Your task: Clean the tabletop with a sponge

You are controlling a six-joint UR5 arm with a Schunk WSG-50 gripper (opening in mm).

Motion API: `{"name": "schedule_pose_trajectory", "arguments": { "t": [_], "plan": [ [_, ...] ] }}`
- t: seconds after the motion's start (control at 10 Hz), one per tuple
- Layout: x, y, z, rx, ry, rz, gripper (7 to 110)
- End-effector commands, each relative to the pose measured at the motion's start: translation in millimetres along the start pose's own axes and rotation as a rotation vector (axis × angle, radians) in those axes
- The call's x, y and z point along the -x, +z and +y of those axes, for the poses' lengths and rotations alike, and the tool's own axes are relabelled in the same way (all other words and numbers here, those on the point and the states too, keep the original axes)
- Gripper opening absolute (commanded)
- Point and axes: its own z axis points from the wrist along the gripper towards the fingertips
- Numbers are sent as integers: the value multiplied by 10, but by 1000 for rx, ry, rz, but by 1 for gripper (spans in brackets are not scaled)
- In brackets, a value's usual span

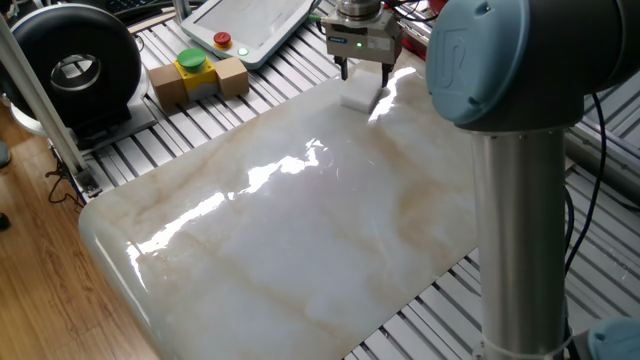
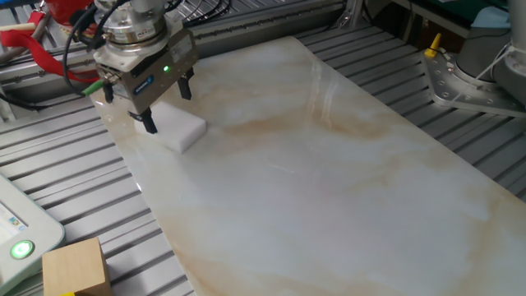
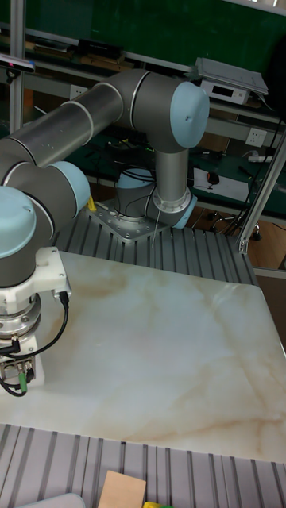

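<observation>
Claw (image 2: 168, 104): spread wide, gripping nothing, astride the sponge (image 2: 179, 128).
Desk (image 2: 329, 181): marble, glossy.
Tip: I'd centre, lower, then squeeze.

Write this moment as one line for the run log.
hand: open, above sponge | small white foam sponge: lying at corner of glossy marble tabletop, not gripped | wiping: not started
</observation>
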Motion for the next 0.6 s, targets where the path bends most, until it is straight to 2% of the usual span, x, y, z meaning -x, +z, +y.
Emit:
{"name": "schedule_pose_trajectory", "arguments": {
  "t": [0.0,0.5],
  "plan": [
    [-66,-65,-12,-17,-14,13,88],
    [-51,-66,-1,-8,29,11,88]
  ]
}}
